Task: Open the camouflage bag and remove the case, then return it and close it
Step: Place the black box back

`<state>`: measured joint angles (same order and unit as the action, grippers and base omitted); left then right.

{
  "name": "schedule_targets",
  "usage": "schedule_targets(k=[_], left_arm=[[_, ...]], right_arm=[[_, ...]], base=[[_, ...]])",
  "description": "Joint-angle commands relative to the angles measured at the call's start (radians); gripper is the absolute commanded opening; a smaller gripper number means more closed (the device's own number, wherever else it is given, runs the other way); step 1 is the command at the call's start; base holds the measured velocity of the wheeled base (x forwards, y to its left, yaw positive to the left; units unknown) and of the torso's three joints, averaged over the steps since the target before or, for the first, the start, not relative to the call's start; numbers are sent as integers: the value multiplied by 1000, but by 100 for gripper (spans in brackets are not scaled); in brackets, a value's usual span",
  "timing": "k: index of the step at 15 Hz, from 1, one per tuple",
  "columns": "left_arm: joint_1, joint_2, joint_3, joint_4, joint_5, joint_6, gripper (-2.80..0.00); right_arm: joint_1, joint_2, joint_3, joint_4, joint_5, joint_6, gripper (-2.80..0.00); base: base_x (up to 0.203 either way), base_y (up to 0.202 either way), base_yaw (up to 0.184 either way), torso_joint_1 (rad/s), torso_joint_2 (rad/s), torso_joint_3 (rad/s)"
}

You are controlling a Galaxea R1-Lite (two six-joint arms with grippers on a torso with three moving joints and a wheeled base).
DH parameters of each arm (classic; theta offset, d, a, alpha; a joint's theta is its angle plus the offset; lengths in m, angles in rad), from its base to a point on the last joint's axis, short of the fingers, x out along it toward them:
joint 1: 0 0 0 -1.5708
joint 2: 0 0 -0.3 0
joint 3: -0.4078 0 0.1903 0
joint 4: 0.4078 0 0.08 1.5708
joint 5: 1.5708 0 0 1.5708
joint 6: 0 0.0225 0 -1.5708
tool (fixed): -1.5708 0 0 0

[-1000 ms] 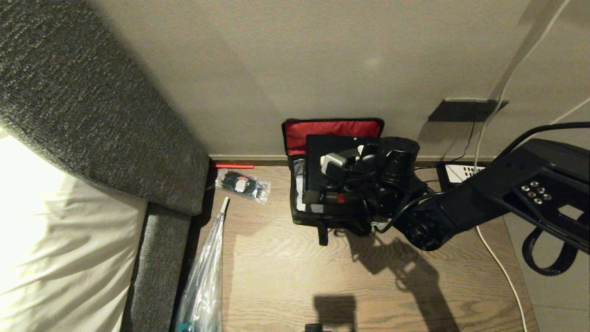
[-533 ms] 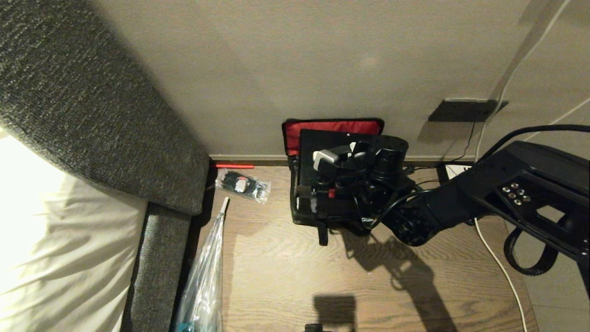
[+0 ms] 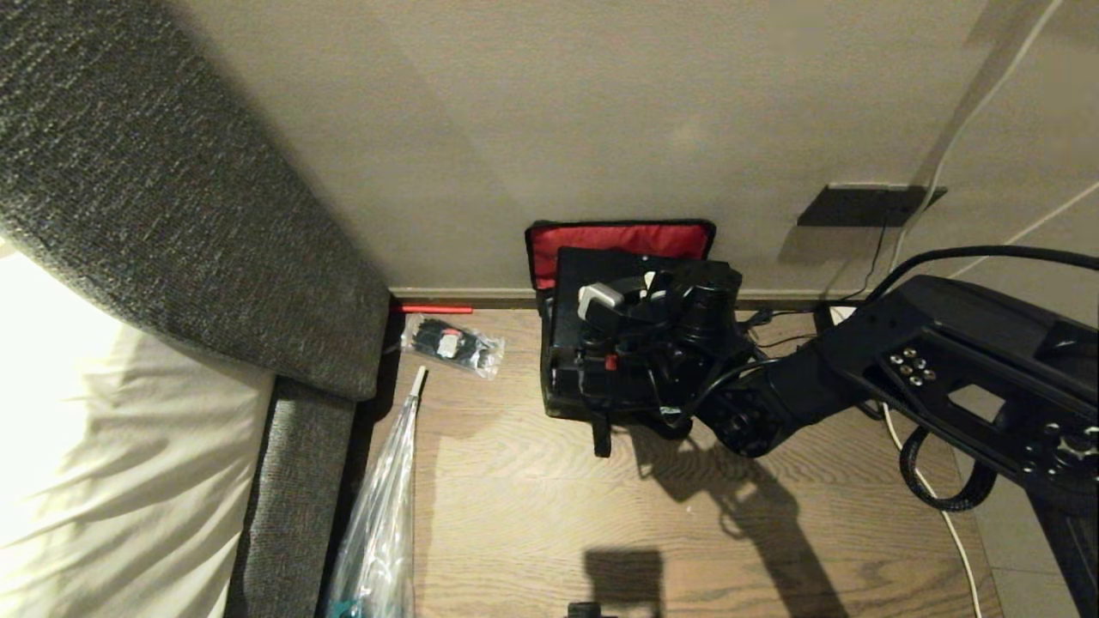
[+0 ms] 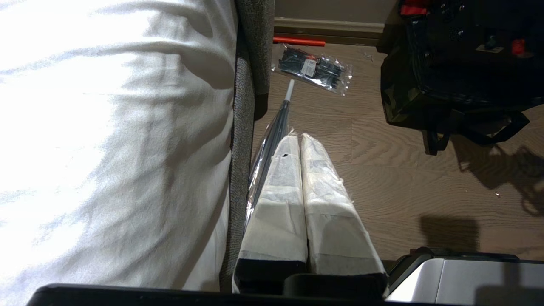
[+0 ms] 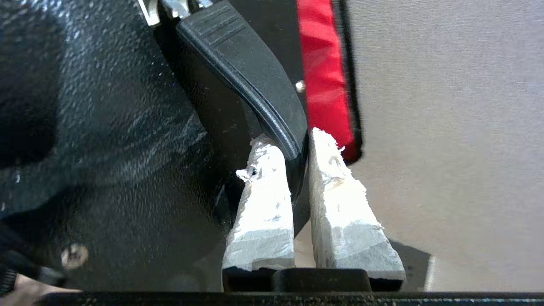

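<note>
The camouflage bag (image 3: 573, 403) stands open on the wooden floor against the wall, its red lid lining (image 3: 618, 239) leaning back. The black case (image 3: 592, 270) sits over the bag's opening and covers its interior. My right gripper (image 5: 293, 142) is shut on the case's black handle (image 5: 255, 80), pinched between both white-padded fingers. The right arm (image 3: 773, 386) reaches in from the right. In the left wrist view the bag (image 4: 403, 106) is at the far right. My left gripper (image 4: 296, 138) is shut and empty, parked beside the bed.
A clear packet of black cable ties (image 3: 451, 343) and a red stick (image 3: 434, 309) lie left of the bag. A plastic-wrapped umbrella (image 3: 378, 515) rests by the grey bed frame (image 3: 172, 215). White cables (image 3: 944, 515) trail on the right, below a wall socket (image 3: 867, 206).
The right arm has swung left and lower with the case. The case now covers the bag's pale interior that showed at its left edge before.
</note>
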<state>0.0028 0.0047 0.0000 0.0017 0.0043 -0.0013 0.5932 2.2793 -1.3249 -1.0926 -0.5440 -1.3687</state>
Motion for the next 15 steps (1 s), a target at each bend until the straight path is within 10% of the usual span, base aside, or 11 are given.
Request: schedule_targets(k=[1, 15], left_arm=[[0, 1, 0, 0, 0, 0, -280], [0, 1, 0, 0, -1, 0, -280]], right_arm=[[-1, 20, -1, -7, -4, -4, -280], [-49, 66, -8, -3, -1, 24, -280]], base=[[0, 0, 0, 0, 0, 0], [0, 0, 0, 0, 0, 0]])
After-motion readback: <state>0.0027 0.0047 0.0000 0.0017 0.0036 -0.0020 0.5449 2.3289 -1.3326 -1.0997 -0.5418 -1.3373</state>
